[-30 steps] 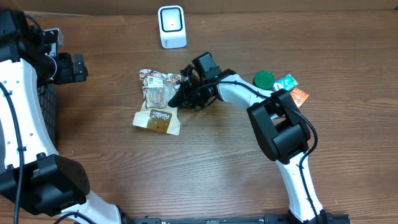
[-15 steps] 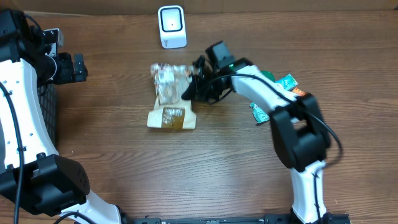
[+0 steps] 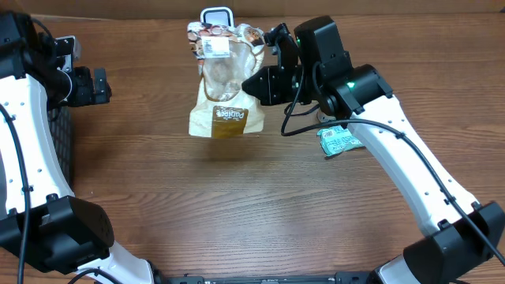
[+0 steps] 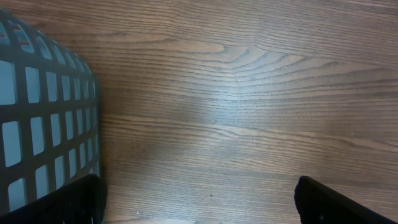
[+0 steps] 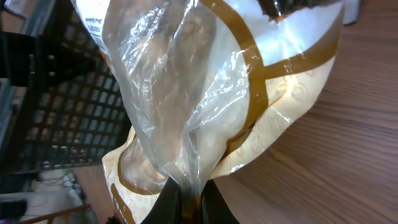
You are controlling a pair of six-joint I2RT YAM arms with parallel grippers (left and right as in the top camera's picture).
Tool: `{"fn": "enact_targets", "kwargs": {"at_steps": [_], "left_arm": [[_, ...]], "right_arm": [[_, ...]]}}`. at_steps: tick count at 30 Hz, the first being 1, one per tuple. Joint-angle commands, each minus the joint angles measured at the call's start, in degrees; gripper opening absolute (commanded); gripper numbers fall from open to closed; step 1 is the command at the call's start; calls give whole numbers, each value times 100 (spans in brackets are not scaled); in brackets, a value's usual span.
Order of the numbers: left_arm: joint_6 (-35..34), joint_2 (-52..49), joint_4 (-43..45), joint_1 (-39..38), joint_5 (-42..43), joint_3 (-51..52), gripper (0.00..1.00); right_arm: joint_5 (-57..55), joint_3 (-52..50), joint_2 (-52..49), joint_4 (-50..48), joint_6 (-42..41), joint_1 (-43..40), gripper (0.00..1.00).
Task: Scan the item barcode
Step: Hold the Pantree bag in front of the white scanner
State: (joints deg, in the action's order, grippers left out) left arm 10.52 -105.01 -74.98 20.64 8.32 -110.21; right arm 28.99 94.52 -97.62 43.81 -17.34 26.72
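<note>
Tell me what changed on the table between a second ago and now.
The right arm, jaws shut on the snack bag, lifted it off the table and carried it toward the far edge; it now hangs right at the scanner. The scanner has not moved, and the left arm stayed beside the basket with its jaws open.

A mock shop checkout: barcode scanner (image 3: 218,12), basket (image 4: 43,124), wooden table (image 3: 237,205).
</note>
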Motion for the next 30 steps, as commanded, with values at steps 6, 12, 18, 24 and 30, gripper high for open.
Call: {"fn": "enact_targets", "kwargs": {"at_steps": [6, 12, 18, 24, 30], "left_arm": [[68, 9, 7, -4, 7, -7, 100], [66, 9, 7, -4, 7, -7, 100], [68, 9, 7, -4, 7, -7, 100], [68, 9, 7, -4, 7, -7, 99], [68, 9, 7, -4, 7, -7, 100]], "right_arm": [[-566, 48, 203, 142, 264, 15, 4], [-1440, 85, 201, 313, 170, 22, 4], [-2608, 704, 149, 352, 92, 22, 4], [-4570, 1333, 116, -358, 581, 146, 4], [-5665, 1316, -444, -1762, 2028, 291, 4]]}}
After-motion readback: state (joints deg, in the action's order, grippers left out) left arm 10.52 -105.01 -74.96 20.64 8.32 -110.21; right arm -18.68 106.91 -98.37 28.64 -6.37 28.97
